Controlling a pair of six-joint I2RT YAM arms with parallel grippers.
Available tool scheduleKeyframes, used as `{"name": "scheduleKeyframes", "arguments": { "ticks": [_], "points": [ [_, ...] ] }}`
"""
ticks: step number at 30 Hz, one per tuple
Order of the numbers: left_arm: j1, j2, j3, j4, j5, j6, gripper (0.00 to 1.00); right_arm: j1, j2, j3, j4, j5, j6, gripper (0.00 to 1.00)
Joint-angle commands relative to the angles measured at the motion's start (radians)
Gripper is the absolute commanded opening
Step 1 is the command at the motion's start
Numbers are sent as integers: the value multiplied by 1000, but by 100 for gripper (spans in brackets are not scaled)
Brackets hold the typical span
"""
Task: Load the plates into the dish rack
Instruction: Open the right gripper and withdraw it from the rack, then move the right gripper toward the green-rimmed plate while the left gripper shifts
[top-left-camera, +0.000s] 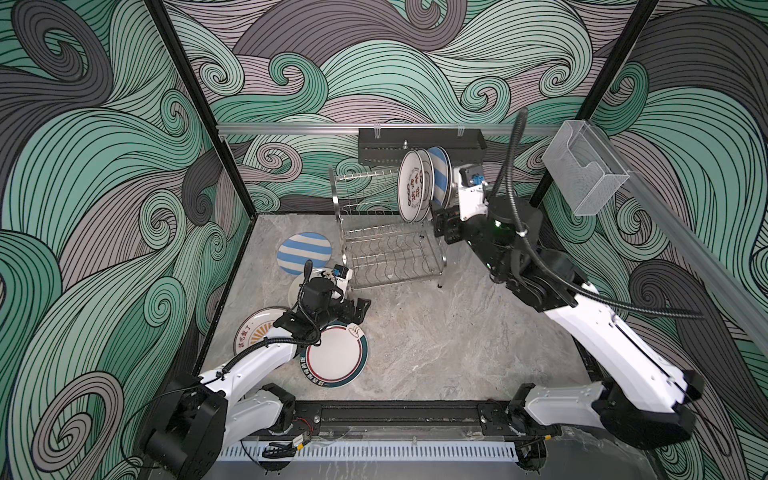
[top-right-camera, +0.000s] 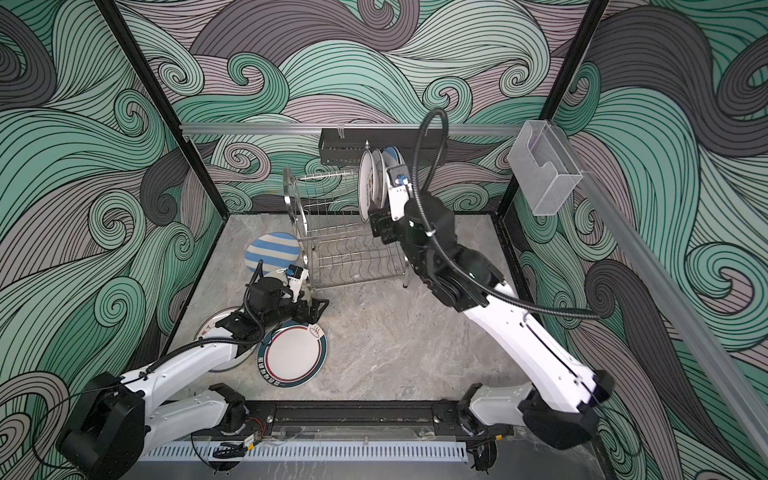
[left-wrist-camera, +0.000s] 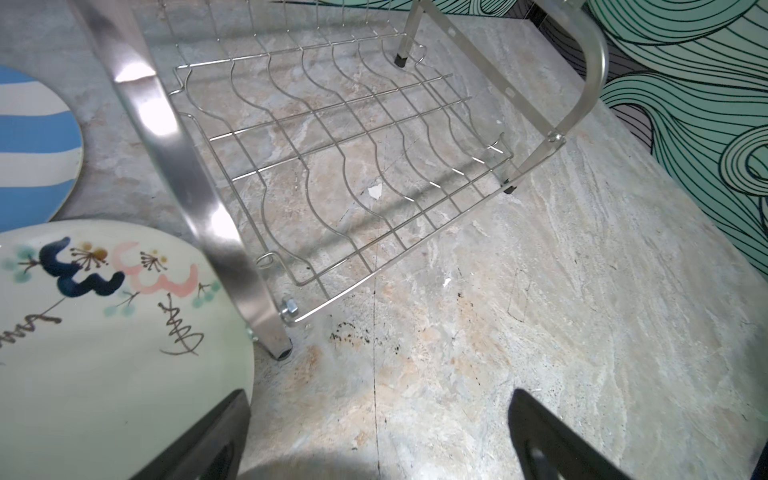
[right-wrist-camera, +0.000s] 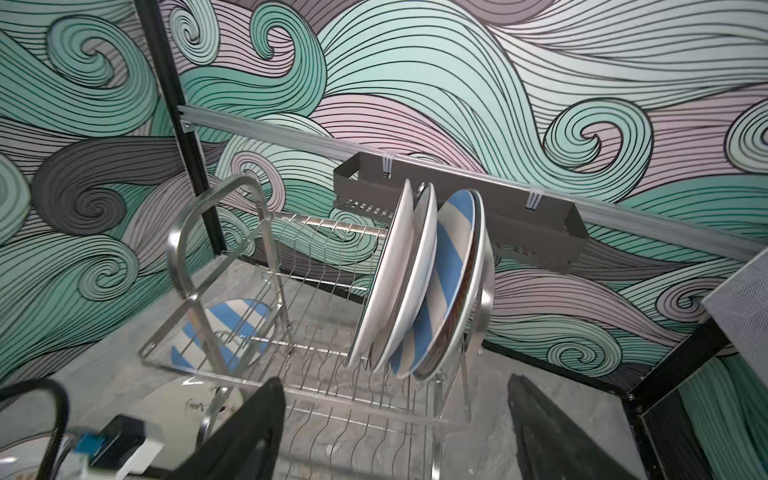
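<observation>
The steel dish rack (top-left-camera: 386, 249) (top-right-camera: 345, 253) stands at the back of the table. Four plates stand upright at the right end of its upper tier: one with Chinese characters (top-left-camera: 411, 187), a white one, a blue-striped one (right-wrist-camera: 451, 270), and another behind it. My right gripper (top-left-camera: 441, 226) (right-wrist-camera: 397, 380) is open and empty just right of them. Flat on the table lie a blue-striped plate (top-left-camera: 305, 252), a cartoon plate (left-wrist-camera: 104, 332), a sunburst plate (top-left-camera: 257, 328) and a teal-rimmed plate (top-left-camera: 334, 355). My left gripper (top-left-camera: 359, 309) (left-wrist-camera: 379, 399) hovers open beside the rack's front leg.
A black perforated tray (top-left-camera: 419, 145) hangs on the back rail right behind the racked plates. A light grey mesh box (top-left-camera: 586, 170) hangs on the right rail. My left arm covers part of the cartoon and sunburst plates. Patterned walls close in three sides.
</observation>
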Motion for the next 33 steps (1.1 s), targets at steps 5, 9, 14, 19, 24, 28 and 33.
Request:
{"name": "scheduleKeyframes", "arguments": {
  "ticks": [5,9,14,19,24,28,33],
  "points": [
    [-4,-112,56,-223,-41,-139,99,-4,-215,-412,10,-189,146,90],
    [-4,-182,39,-357,-172,-239,99,-5,-319,-580,27,-280,229,90],
    [-4,-248,7,-450,-267,-327,99,-5,-393,-741,116,-391,294,91],
    [-3,-279,43,-570,-373,-368,99,-5,-337,-760,112,-429,309,96],
    [0,-256,131,-773,-464,-455,99,-6,-170,-663,-12,-601,292,99],
    [7,-235,102,-812,-478,-513,99,-8,-95,-783,174,-710,353,93],
    [13,-294,-37,-701,-455,-505,99,-6,7,-985,510,-761,439,89]
  ]
}}
